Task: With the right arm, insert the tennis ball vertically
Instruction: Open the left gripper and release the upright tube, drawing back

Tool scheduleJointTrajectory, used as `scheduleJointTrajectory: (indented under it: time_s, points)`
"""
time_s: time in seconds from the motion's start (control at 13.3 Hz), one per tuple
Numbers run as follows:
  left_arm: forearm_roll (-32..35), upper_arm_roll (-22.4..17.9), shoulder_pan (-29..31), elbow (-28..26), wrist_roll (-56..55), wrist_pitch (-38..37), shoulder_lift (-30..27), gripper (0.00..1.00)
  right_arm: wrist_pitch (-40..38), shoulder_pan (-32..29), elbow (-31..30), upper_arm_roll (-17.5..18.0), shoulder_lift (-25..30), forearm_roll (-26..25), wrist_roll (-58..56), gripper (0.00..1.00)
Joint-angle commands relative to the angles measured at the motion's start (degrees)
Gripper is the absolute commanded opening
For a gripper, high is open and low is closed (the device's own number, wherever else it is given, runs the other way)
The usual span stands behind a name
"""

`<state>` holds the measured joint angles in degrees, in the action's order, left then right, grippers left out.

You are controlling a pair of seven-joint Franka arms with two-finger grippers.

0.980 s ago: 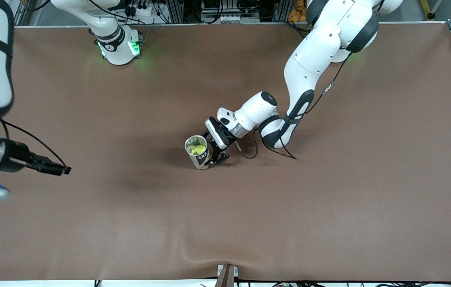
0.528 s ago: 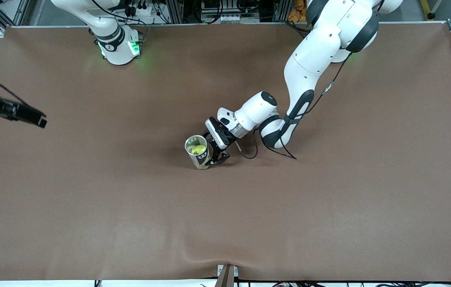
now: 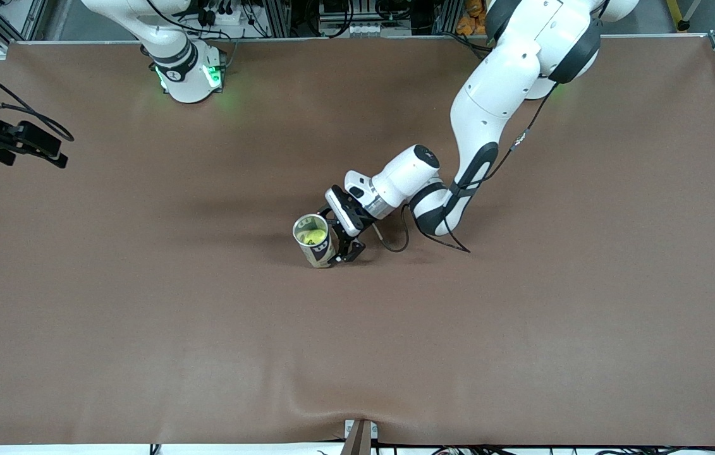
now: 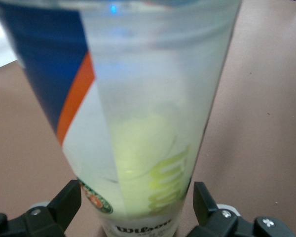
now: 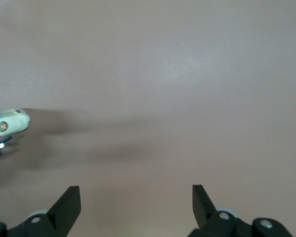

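A clear tennis ball can with a blue and orange label stands upright mid-table, its mouth open upward. The yellow-green tennis ball lies inside it, and shows through the can wall as a pale ball. My left gripper is down at the can's base, open, with a finger on either side and a small gap to the wall. My right gripper hangs open and empty over the table's edge at the right arm's end.
Bare brown table mat lies all around the can. The right wrist view catches the can far off at its edge. A black cable loops on the mat beside the left wrist.
The left gripper's fingers have spread off the can, which stays standing. The right arm has swung away toward the robots' side of the table, out at the table's end.
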<state>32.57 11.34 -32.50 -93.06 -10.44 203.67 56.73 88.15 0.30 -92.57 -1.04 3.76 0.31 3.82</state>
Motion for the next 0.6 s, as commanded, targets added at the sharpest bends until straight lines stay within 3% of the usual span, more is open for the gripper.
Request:
scheduleJointTrajectory:
  time_s: [0.0,0.38,0.53]
  points:
    - [1.4,2.1,2.2,-2.9,0.0,0.2,-1.4,1.00,-6.7,0.0,9.8,1.2,-4.0,-5.4,-0.1,1.00]
    - [10.6,9.0,12.4,-8.7,-0.2,0.2,-2.9,1.00,-8.2,-0.2,11.0,1.0,-4.0,-4.3,-0.8,1.00]
    - [12.6,9.8,14.5,-10.5,-0.2,0.2,-2.9,1.00,-8.2,-0.5,11.0,1.0,-4.1,-3.4,-1.1,1.00]
